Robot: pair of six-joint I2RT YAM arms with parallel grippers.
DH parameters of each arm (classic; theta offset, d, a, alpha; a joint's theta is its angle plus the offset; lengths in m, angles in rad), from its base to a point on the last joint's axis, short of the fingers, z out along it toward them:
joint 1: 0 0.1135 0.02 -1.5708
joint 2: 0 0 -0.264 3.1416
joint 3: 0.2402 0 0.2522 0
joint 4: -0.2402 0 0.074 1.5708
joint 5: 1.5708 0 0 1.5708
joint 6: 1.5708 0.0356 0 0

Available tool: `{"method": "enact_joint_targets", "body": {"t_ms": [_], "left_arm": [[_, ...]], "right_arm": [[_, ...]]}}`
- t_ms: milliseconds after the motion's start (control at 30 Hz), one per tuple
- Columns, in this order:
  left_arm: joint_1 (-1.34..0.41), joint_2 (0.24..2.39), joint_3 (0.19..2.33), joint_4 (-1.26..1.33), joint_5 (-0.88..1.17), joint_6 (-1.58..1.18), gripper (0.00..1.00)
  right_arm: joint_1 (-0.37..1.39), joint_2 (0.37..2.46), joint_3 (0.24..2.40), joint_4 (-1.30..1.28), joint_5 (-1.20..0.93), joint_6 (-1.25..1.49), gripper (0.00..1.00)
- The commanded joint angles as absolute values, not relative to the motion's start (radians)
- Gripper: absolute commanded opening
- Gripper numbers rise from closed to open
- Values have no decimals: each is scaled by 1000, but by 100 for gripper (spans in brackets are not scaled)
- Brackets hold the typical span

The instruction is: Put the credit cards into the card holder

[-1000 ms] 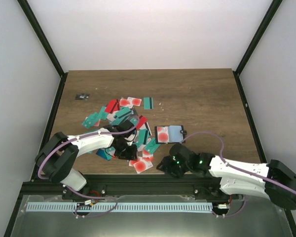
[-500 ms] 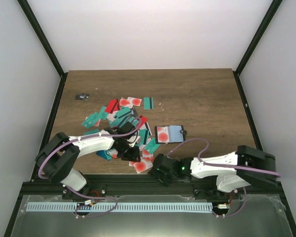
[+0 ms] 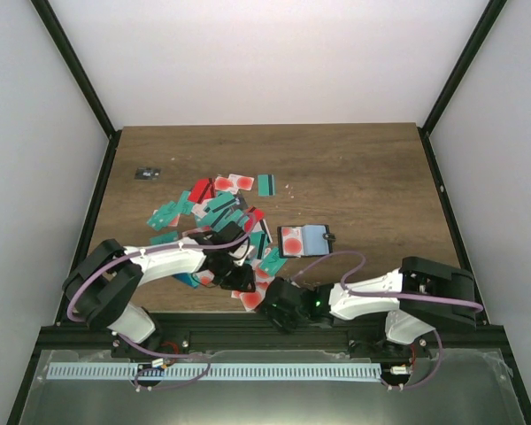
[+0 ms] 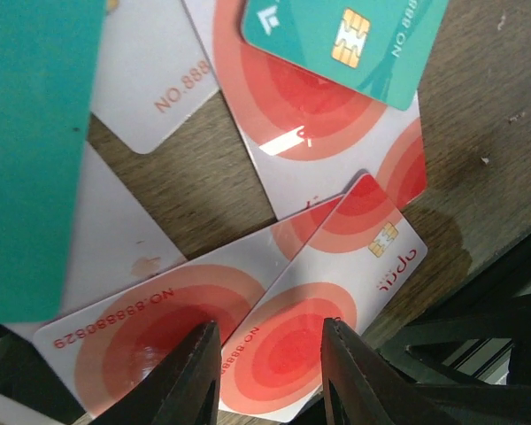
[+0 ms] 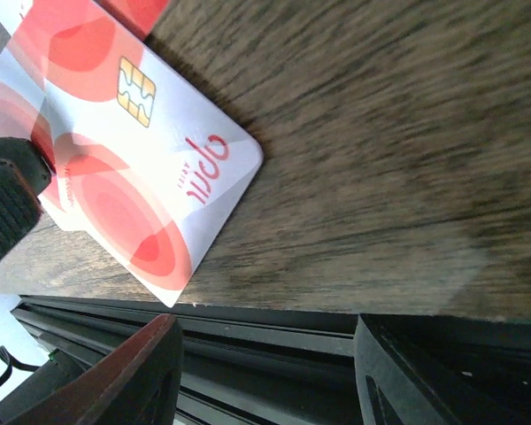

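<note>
Credit cards lie in a loose pile [image 3: 221,217] on the wooden table, teal, red, blue and white with red circles. The card holder [image 3: 311,239] lies open right of the pile, with a white red-circle card on its left half. My left gripper [image 3: 239,278] is open and low over a white red-circle card [image 4: 336,301] at the table's near edge; its fingers [image 4: 195,376] straddle it. My right gripper [image 3: 279,307] is open and empty at that edge, just right of the same card [image 5: 159,168], which also shows in the top view [image 3: 255,298].
A tiny dark grey object [image 3: 147,173] lies at the far left of the table. The black frame rail [image 5: 274,328] runs right below the table's near edge. More white and teal cards [image 4: 336,44] overlap behind the left gripper.
My right arm has swung left along the near edge, bringing its gripper up beside the front white card. My left gripper has shifted slightly right and nearer over that card.
</note>
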State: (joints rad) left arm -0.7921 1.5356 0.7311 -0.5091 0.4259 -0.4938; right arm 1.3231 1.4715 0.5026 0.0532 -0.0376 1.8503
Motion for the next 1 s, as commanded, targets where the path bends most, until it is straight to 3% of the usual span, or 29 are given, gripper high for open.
{"method": "enact_joint_targets", "body": {"t_ms": [0, 733, 967], "left_arm": [[-818, 1584, 676, -553, 371, -502, 34], [-877, 1560, 626, -484, 474, -535, 33], [-889, 1560, 622, -481, 483, -531, 33]], "right_arm": [[1340, 1465, 523, 48, 63, 1907, 55], [1371, 1496, 466, 159, 118, 1950, 54], [1370, 1496, 444, 173, 128, 1962, 48]]}}
